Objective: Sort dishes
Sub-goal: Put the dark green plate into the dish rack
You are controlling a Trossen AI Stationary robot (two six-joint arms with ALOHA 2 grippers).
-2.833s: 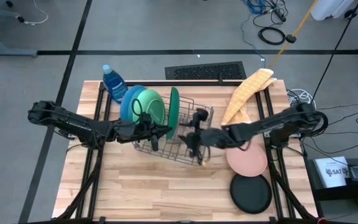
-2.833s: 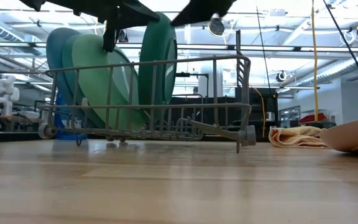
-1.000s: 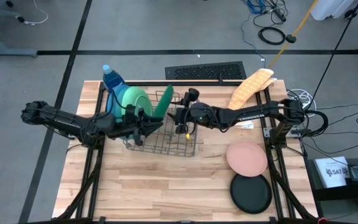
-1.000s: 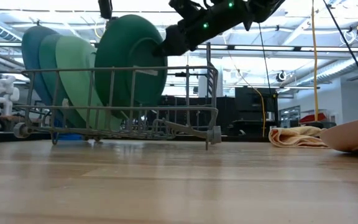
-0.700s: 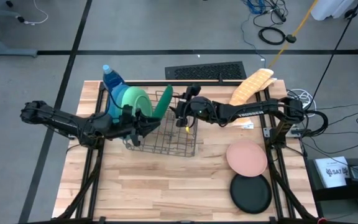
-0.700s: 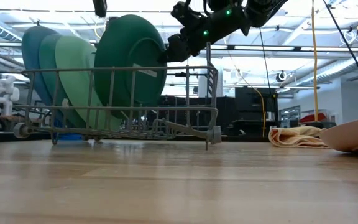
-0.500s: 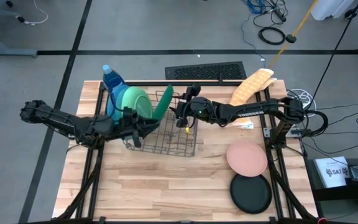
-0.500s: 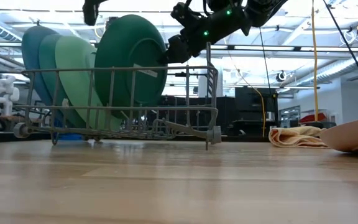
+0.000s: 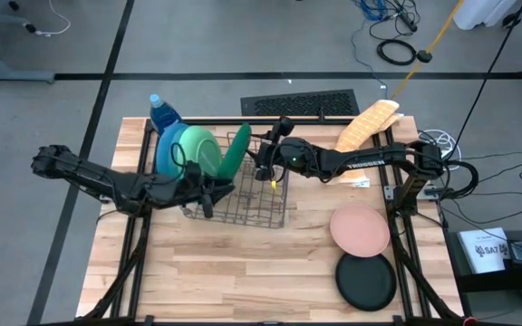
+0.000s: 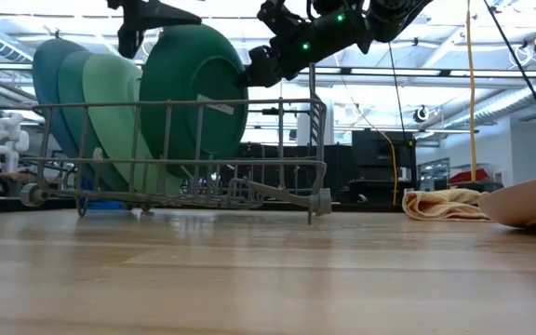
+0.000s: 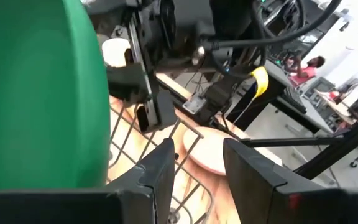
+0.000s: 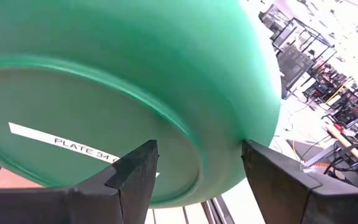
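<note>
Three large plates stand on edge in the wire rack (image 9: 263, 205): a blue one (image 9: 164, 149), a light green one (image 9: 198, 149) and a dark teal-green one (image 9: 234, 152), which leans a little. My right gripper (image 9: 258, 164) is open at the teal-green plate's (image 10: 194, 93) upper rim, with both fingers in front of its underside in the right wrist view (image 12: 194, 149). My left gripper (image 9: 210, 194) hovers open over the rack's near left part, with nothing between its fingers (image 11: 197, 146). A pink plate (image 9: 361, 229) and a black plate (image 9: 365, 281) lie flat on the table at the right. My right gripper's open fingers (image 12: 135, 171) both stand at the right face of the teal-green plate, coming level from the table's right. Whether they touch the rim, I cannot tell. The plate's lower edge sits in the rack.
A blue soap bottle (image 9: 161, 110) stands behind the rack at the far left. A yellow cloth (image 9: 365, 129) lies at the far right. Bare wood stretches along the near edge, left of the black plate.
My left gripper has risen a little and opened partway. My right gripper has moved across to the teal-green plate's rim. The plates and rack have shifted a little to the left.
</note>
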